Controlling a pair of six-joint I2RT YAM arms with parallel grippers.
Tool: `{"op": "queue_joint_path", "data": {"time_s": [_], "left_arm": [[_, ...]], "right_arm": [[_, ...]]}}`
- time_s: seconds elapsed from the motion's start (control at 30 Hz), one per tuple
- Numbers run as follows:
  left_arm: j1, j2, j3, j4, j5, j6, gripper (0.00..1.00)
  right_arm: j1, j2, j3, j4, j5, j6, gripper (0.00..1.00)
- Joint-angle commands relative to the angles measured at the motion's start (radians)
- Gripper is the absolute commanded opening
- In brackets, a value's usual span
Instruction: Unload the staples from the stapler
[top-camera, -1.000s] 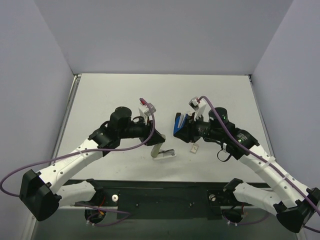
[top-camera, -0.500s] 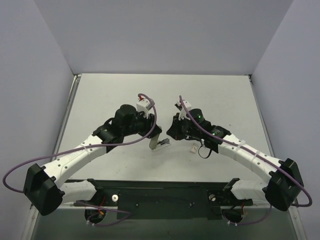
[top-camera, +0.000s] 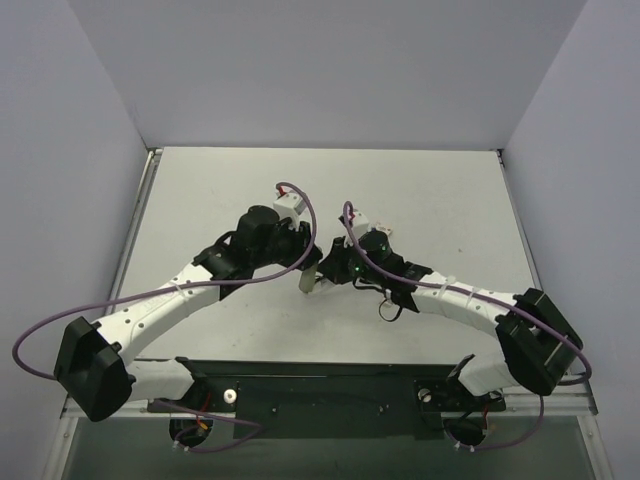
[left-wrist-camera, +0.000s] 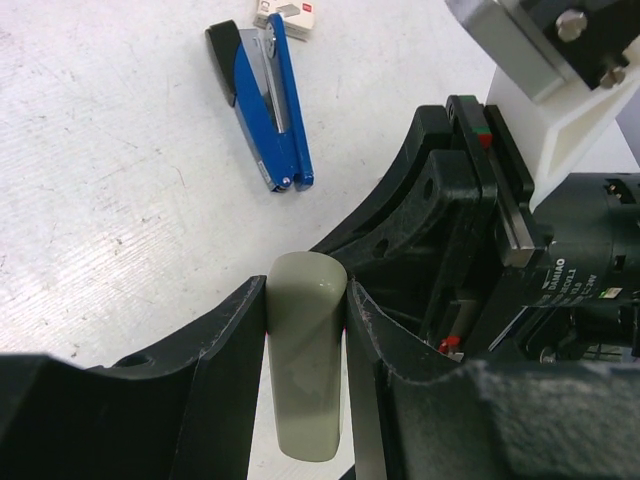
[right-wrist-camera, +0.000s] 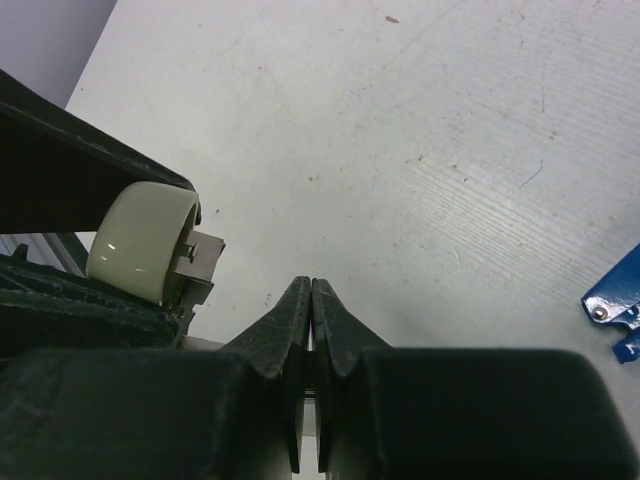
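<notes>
The blue stapler (left-wrist-camera: 268, 100) with a black end lies flat on the table in the left wrist view. Its blue tip shows at the right edge of the right wrist view (right-wrist-camera: 617, 305). In the top view the right arm hides it. My left gripper (left-wrist-camera: 305, 295) (top-camera: 308, 274) is shut on a beige rounded bar (left-wrist-camera: 305, 380) (top-camera: 309, 287) with a grey metal piece (right-wrist-camera: 195, 262) at its end. My right gripper (right-wrist-camera: 312, 287) (top-camera: 326, 272) is shut, right beside that bar. Nothing shows between its fingers. No staples are visible.
A small white box with a red mark (left-wrist-camera: 288, 12) lies by the stapler's black end. The two grippers are close together at the table's middle. A purple cable (top-camera: 300, 205) loops over each wrist. The black base rail (top-camera: 320, 385) runs along the near edge.
My right arm has swung left and down, bringing its shut gripper up to the left gripper. My left gripper has shifted forward and slightly down with the beige bar. The blue stapler is now covered from above.
</notes>
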Motion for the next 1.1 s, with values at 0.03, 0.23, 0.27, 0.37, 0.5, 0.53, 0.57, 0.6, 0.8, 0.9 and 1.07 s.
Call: {"op": "queue_joint_path", "data": {"time_s": [0.03, 0.23, 0.27, 0.37, 0.5, 0.53, 0.57, 0.6, 0.8, 0.9, 1.07], "left_arm": [[-0.002, 0.016, 0.064, 0.028, -0.061, -0.029, 0.0], [-0.002, 0.041, 0.085, 0.023, -0.123, -0.032, 0.0], [-0.001, 0.05, 0.091, 0.023, -0.123, -0.032, 0.0], [-0.002, 0.067, 0.1, 0.026, -0.152, -0.035, 0.0], [-0.002, 0.085, 0.102, 0.046, -0.179, -0.045, 0.0], [-0.002, 0.09, 0.103, 0.054, -0.19, -0.048, 0.0], [-0.002, 0.093, 0.102, 0.055, -0.202, -0.049, 0.0], [-0.002, 0.093, 0.1, 0.063, -0.211, -0.049, 0.0], [-0.001, 0.105, 0.091, 0.089, -0.262, -0.054, 0.0], [-0.002, 0.111, 0.077, 0.109, -0.285, -0.058, 0.0], [-0.001, 0.119, 0.05, 0.143, -0.327, -0.071, 0.0]], "right_arm": [[0.012, 0.051, -0.045, 0.213, -0.065, 0.021, 0.0], [0.024, 0.08, -0.091, 0.322, -0.092, 0.058, 0.0], [0.033, 0.083, -0.096, 0.338, -0.095, 0.064, 0.0], [0.05, 0.095, -0.122, 0.405, -0.1, 0.083, 0.0], [0.064, 0.149, -0.142, 0.497, -0.115, 0.127, 0.0], [0.064, 0.172, -0.143, 0.512, -0.128, 0.148, 0.0], [0.064, 0.18, -0.151, 0.546, -0.135, 0.161, 0.0], [0.064, 0.196, -0.152, 0.562, -0.143, 0.173, 0.0], [0.063, 0.238, -0.152, 0.664, -0.183, 0.228, 0.0], [0.064, 0.241, -0.151, 0.683, -0.194, 0.236, 0.0], [0.066, 0.247, -0.137, 0.717, -0.23, 0.254, 0.0]]}}
